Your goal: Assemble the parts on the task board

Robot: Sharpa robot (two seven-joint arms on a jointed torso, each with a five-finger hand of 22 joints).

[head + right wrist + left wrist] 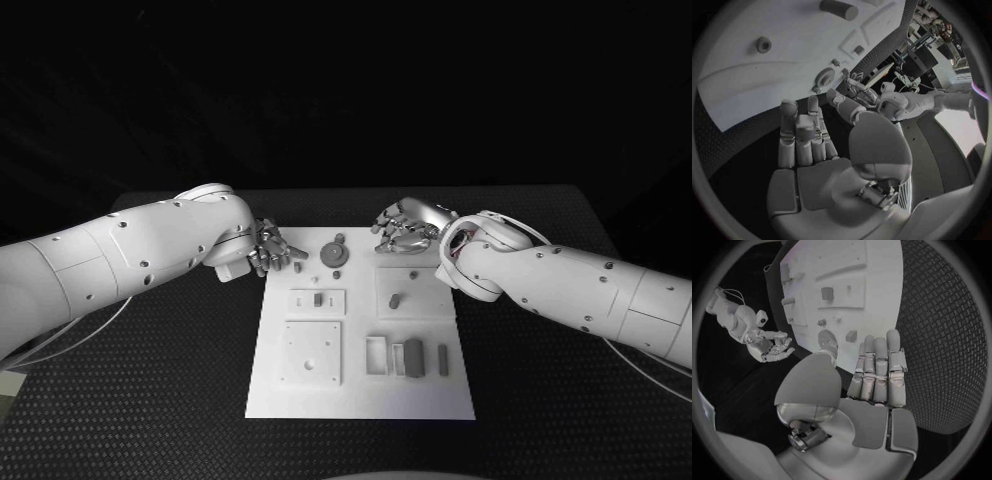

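Task board point(361, 395): white plate mid-tabletop, long axis running away from the robot.
Parts point(414, 357): grey, lying on it.
Left hand point(270, 248): at the board's far-left edge, fingers straight, pressed together, empty.
Right hand point(407, 226): over the far-right corner, fingers loosely curled, empty.

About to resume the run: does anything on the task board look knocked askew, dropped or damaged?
Nothing stands out. The task board lies flat on the table, its grey parts on it, none off the edge. The left hand and right hand hover at its far end, holding nothing.
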